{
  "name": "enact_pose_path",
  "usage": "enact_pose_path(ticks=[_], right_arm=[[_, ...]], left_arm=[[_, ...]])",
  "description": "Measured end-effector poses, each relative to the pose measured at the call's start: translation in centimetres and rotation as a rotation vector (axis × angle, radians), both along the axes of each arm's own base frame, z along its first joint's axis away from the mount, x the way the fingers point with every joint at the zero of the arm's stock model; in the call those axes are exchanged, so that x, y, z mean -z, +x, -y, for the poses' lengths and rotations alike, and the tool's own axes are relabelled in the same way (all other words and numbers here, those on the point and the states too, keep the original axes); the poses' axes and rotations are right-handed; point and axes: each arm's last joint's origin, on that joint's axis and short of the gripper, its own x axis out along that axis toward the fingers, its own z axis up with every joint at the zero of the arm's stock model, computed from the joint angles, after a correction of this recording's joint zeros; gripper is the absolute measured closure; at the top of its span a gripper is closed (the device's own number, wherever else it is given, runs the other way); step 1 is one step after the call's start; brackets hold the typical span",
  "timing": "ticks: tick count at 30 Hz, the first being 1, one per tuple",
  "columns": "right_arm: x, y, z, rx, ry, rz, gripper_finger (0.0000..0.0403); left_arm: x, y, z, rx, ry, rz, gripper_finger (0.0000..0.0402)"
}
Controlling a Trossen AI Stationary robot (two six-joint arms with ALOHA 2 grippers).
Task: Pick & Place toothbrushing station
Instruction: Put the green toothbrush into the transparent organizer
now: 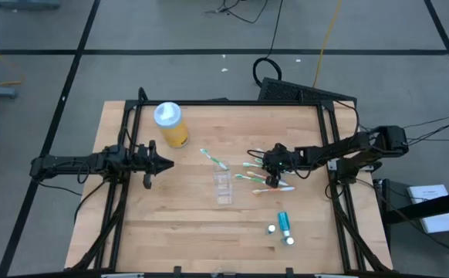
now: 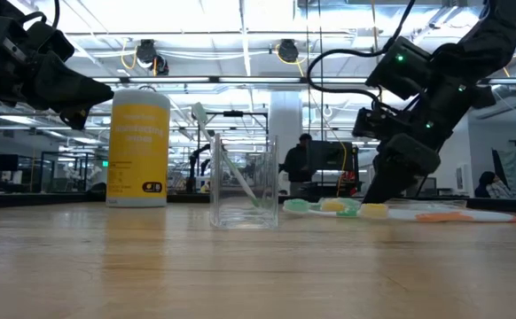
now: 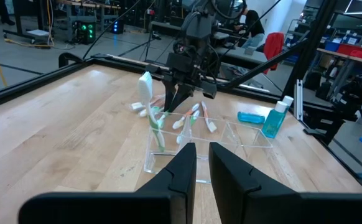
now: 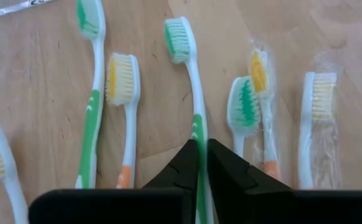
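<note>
Slim green-and-white toothbrush (image 4: 193,93) is the one getting grabbed here: the right gripper (image 4: 203,163) is pinched shut on its handle, down among the loose brushes lying flat on the wooden table (image 1: 178,224), right of the small clear plastic cup (image 1: 223,187). That cup already has one green brush (image 3: 153,109) leaning in it. Handle ends are cut off in the right wrist view, so can't see how much is gripped. Left gripper (image 3: 202,163) hangs near the table's left edge, fingers nearly together, holding nothing.
</note>
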Motion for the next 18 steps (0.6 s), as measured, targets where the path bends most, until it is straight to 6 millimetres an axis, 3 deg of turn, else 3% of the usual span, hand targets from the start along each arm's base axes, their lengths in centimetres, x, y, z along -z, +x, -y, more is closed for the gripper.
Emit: enact_pose_path(ticks=[6,13,18], right_arm=[[0.1,-0.1,0.0,0.003,0.007,-0.008,0.0372],[0.3,-0.4,0.0,-0.025,-0.008,-0.057,0.0314],[0.9,-1.6,-0.2,-0.016,0.014,-0.196,0.0285]], left_arm=[[0.0,0.0,0.0,0.0,0.0,0.0,0.0353],[0.0,0.0,0.0,0.0,0.0,0.0,0.0353],[0.0,0.0,0.0,0.0,0.0,0.0,0.0353]])
